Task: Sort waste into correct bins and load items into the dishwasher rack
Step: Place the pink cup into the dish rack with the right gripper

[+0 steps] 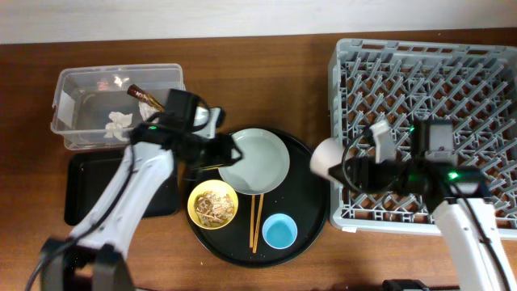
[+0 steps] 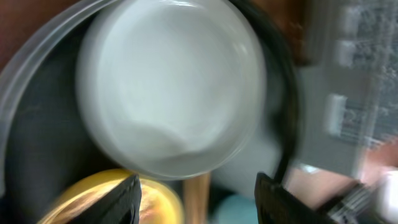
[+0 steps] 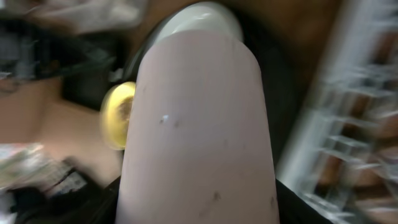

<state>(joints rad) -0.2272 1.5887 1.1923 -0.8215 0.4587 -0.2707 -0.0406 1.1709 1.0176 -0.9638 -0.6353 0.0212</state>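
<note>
Nearest me on the large round black tray (image 1: 311, 218), a light blue cup (image 1: 279, 233) stands at 5 o'clock. A pair of wooden chopsticks (image 1: 256, 220) lies at 6, and a small yellow bowl (image 1: 212, 204) of tan shredded food scraps (image 1: 215, 207) sits at 8. Further in, the pale grey-green round plate (image 1: 254, 160) rests at 12. The left tool (image 1: 229, 152) is at the plate's 9 o'clock rim, fingers spread wide, gripping nothing as far as the blurred wrist view shows. The right tool (image 1: 346, 168) is clamped on the pink cup (image 1: 325, 158), held on its side at the tray's 3 o'clock, just beside the large square grey plastic dishwasher rack (image 1: 341, 97). Farthest back, at 10 o'clock on the desk (image 1: 242, 73), the clear plastic rectangular tub (image 1: 73, 89) holds a crumpled white tissue (image 1: 119, 123) and a shiny gold-brown wrapper (image 1: 145, 97).
</note>
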